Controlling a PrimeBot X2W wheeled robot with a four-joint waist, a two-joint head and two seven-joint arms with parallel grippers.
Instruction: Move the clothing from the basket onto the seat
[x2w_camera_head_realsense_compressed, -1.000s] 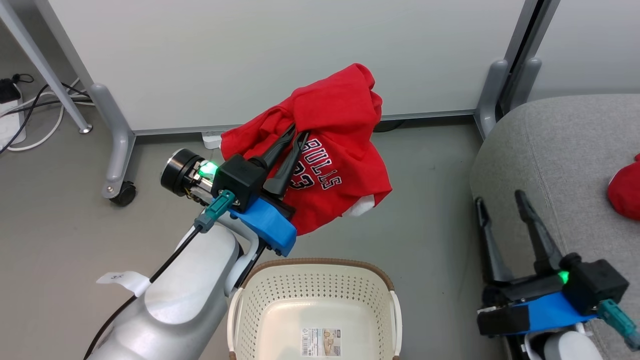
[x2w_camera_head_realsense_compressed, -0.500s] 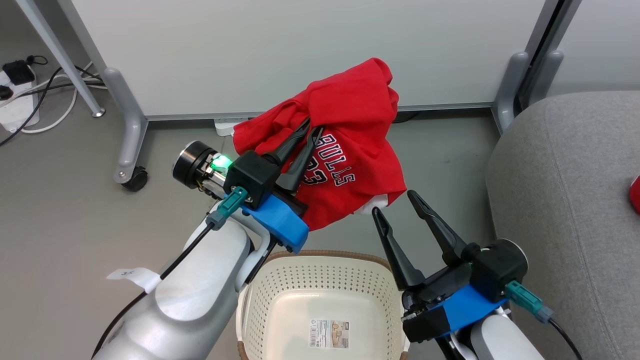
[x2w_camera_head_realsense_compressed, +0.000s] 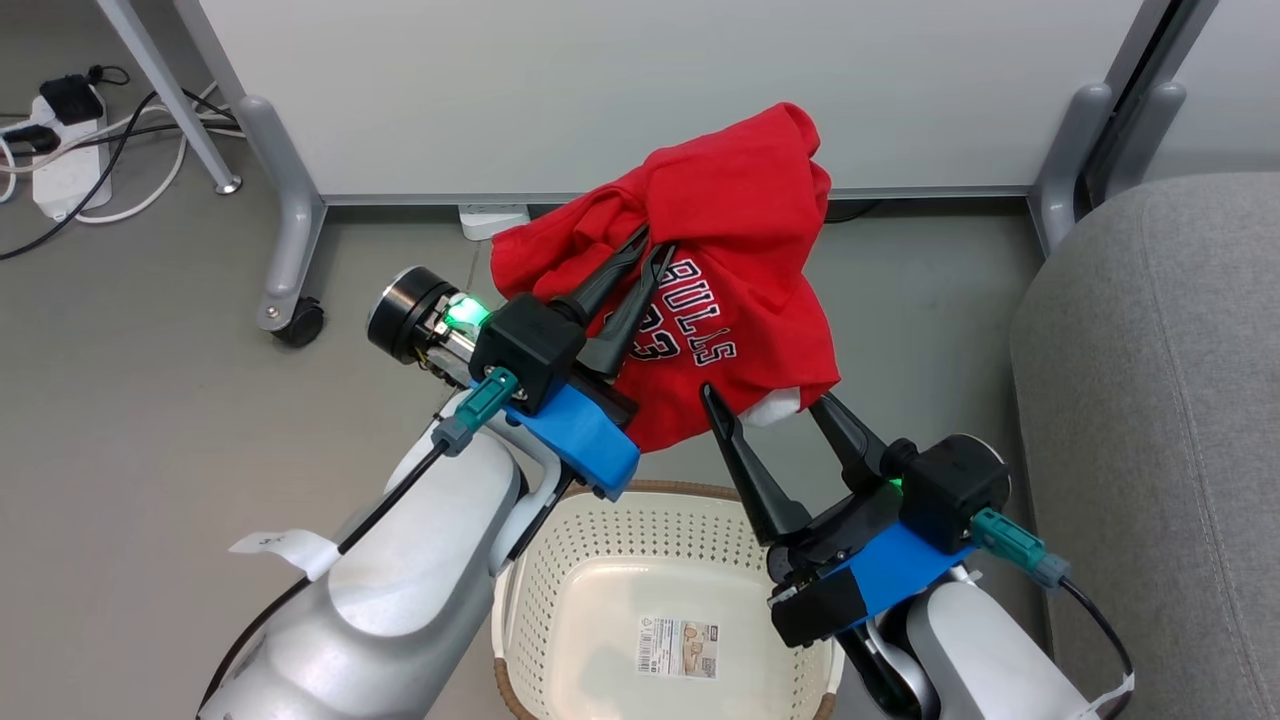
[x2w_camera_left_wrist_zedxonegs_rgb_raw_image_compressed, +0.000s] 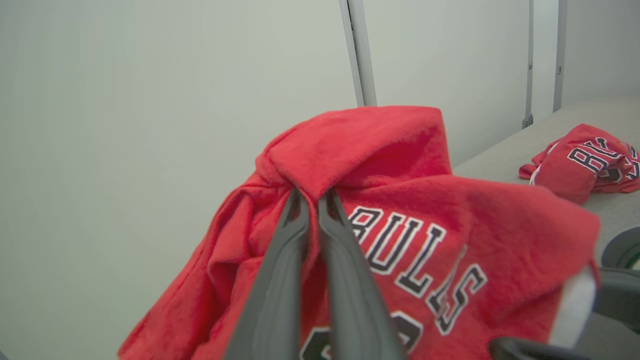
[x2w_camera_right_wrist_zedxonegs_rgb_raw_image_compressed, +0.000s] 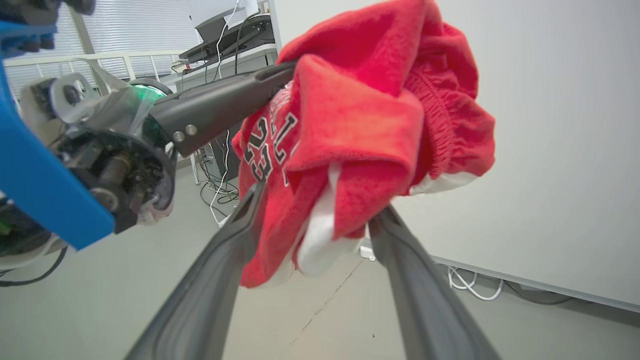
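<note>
Floor (x2w_camera_head_realsense_compressed: 150, 450): smooth grey. White partition panel (x2w_camera_head_realsense_compressed: 650, 90) on grey metal legs (x2w_camera_head_realsense_compressed: 285, 230); black caster (x2w_camera_head_realsense_compressed: 300, 325) under left leg. White power strip (x2w_camera_head_realsense_compressed: 65, 170), cables (x2w_camera_head_realsense_compressed: 140, 125) on floor, far left. Window blinds (x2w_camera_right_wrist_zedxonegs_rgb_raw_image_compressed: 125, 25) beyond.

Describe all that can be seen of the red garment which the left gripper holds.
The red soft-looking fabric garment, with black-and-white "BULLS" lettering and white lining, hangs crumpled in the air. The shut left gripper pinches a gathered fold near its top. Its white-lined lower edge hangs between the fingers of the open right gripper.
</note>
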